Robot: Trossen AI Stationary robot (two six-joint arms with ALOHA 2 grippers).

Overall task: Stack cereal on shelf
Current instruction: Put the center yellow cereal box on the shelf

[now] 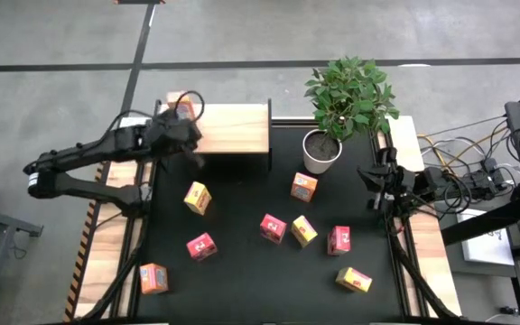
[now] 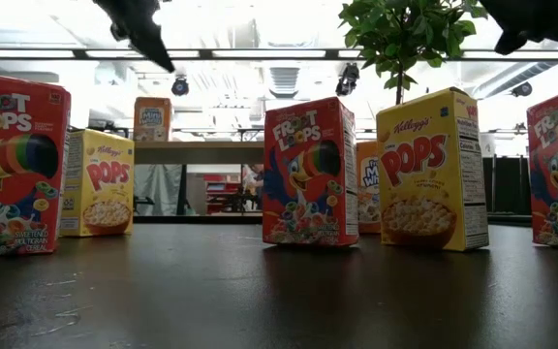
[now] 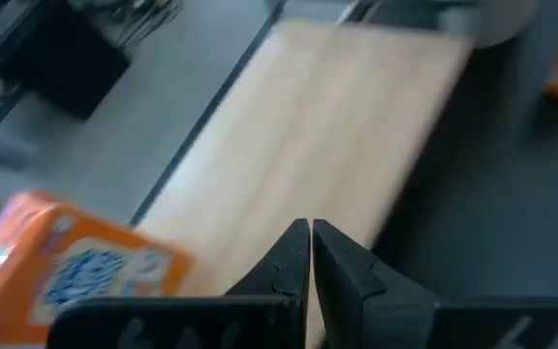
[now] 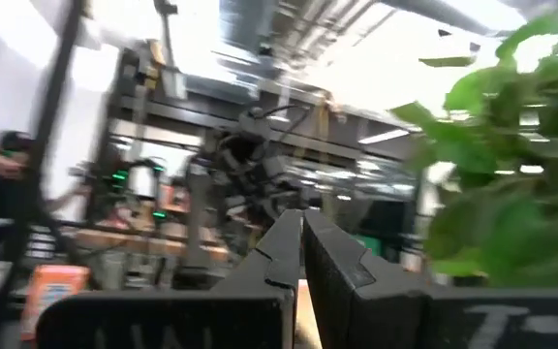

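Observation:
One orange cereal box (image 1: 181,101) stands upright on the left end of the light wooden shelf (image 1: 237,126); the low view shows this box (image 2: 151,118) on the shelf top (image 2: 201,151). My left gripper (image 1: 188,135) hovers shut over the shelf's left part, beside that box (image 3: 66,276), with its fingers (image 3: 311,242) touching nothing. Several more red, yellow and orange boxes stand scattered on the black table, such as a yellow one (image 1: 197,197) and a red one (image 1: 273,227). My right gripper (image 4: 301,233) waits shut at the table's right edge (image 1: 382,185).
A potted plant in a white pot (image 1: 321,152) stands just right of the shelf. Cables and equipment lie beyond the table's right edge (image 1: 477,176). Pale wooden strips (image 1: 106,244) run along both sides of the table. In the low view, boxes (image 2: 308,174) stand close to the camera.

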